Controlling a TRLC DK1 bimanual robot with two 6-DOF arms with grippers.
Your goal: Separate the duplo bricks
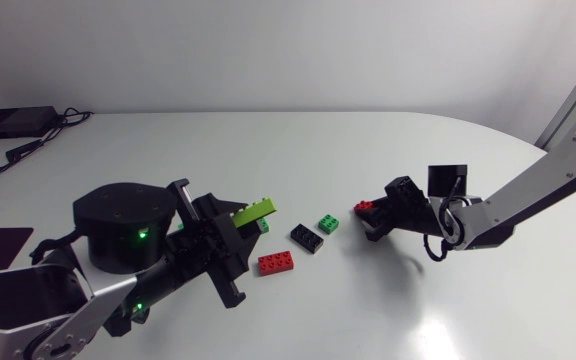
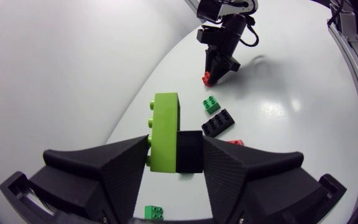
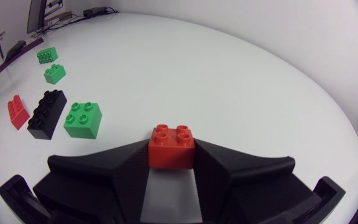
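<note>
My left gripper (image 2: 176,157) is shut on a stack of a long lime brick (image 2: 165,129) and a black brick (image 2: 191,151), held above the table. In the head view this gripper (image 1: 230,232) is at the lower left, with the lime brick (image 1: 255,211) sticking out of it. My right gripper (image 3: 171,163) is shut on a small red brick (image 3: 171,146) low over the table, right of the middle (image 1: 365,207). Between the arms lie a red brick (image 1: 276,262), a black brick (image 1: 307,238) and a green brick (image 1: 328,223).
A small green brick (image 2: 153,212) lies under my left gripper, and the right wrist view shows two green bricks (image 3: 55,73) beyond the black one (image 3: 46,112). A black box with cables (image 1: 13,122) sits at the back left. My left arm's round wrist part stands behind its gripper.
</note>
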